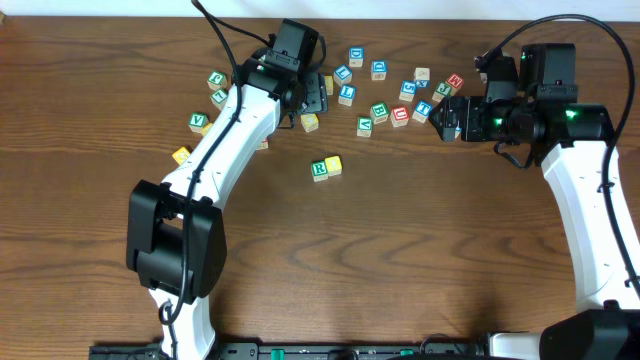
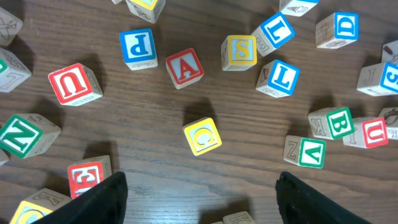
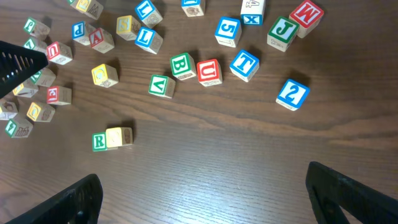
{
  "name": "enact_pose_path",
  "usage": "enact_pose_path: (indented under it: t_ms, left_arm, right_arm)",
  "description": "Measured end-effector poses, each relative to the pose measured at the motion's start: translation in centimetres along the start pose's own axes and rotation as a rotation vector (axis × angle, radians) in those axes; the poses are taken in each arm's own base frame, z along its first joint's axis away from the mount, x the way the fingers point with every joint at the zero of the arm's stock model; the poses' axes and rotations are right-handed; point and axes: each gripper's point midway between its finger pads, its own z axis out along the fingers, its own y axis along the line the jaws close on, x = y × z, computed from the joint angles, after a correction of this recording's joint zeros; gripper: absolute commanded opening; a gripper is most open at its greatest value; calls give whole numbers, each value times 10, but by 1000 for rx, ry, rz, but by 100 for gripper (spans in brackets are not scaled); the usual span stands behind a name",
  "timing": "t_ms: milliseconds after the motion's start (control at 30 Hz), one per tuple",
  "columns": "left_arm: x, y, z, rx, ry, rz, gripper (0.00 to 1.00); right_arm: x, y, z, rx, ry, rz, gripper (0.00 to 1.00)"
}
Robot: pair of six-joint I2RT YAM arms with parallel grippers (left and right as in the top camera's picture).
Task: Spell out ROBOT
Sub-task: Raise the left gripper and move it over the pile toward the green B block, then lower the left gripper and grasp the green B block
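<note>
R block [image 1: 319,169], green letter up and upright in the overhead view, sits mid-bench [image 1: 400,260], touching a yellow block [image 1: 333,164] on its right. The pair's long axis runs side to side, slightly skewed. Beyond the R block lie a green B [image 3: 182,66], red U [image 3: 209,71], blue T [image 3: 244,65] and green V [image 3: 161,86]. The left end effector [image 2: 202,183] hovers beyond the R block and the right end effector [image 3: 202,180] off to its right, both with fingers apart and empty. The bench is dark wood grain.
</note>
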Motion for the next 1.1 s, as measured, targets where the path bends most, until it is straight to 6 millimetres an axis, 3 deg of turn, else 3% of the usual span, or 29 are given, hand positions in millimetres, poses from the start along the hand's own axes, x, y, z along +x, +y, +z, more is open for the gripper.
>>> enact_pose_path:
  t_ms: [300,533,633,767,1000,1100]
  left_arm:
    - [-3,-13,-2,40,-18,131,82]
    - [-30,-41,-24,118,-110,347,84]
    - [-37,-52,-22,137,-151,475,84]
    - [-28,-78,3,159,-169,670,81]
    - [19,-138,63,225,-169,946,81]
    - [29,-146,74,234,-163,981,81]
  right_arm:
    - [0,0,0,0,0,0,99]
    - [0,0,0,0,0,0,99]
    - [0,0,0,0,0,0,99]
    - [0,0,0,0,0,0,99]
    - [0,0,0,0,0,0,99]
    - [0,0,0,0,0,0,99]
